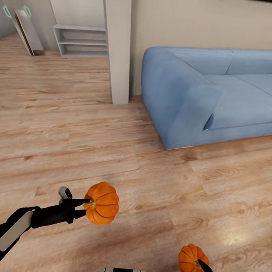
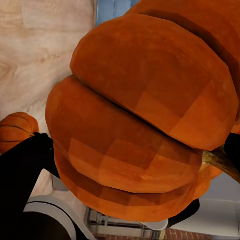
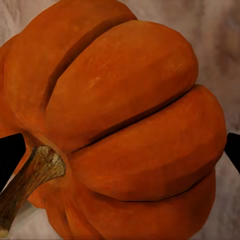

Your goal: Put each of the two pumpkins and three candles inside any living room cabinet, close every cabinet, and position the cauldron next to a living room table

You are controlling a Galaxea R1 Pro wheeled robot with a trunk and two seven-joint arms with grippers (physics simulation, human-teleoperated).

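Observation:
Two bright-orange ribbed pumpkins are held up above the wood floor. My left gripper is shut on one pumpkin near its stem, at the lower left of the head view. In the left wrist view that pumpkin looms large between black fingers, and the second pumpkin shows beyond it. At the bottom right of the head view my right gripper is shut on the second pumpkin. The right wrist view has it close up, stem to one side, with dark fingertips at both flanks.
A blue sofa stands ahead on the right. A white pillar rises beside its arm, and a low white open shelf sits against the back wall at left. Wood floor stretches ahead and to the left.

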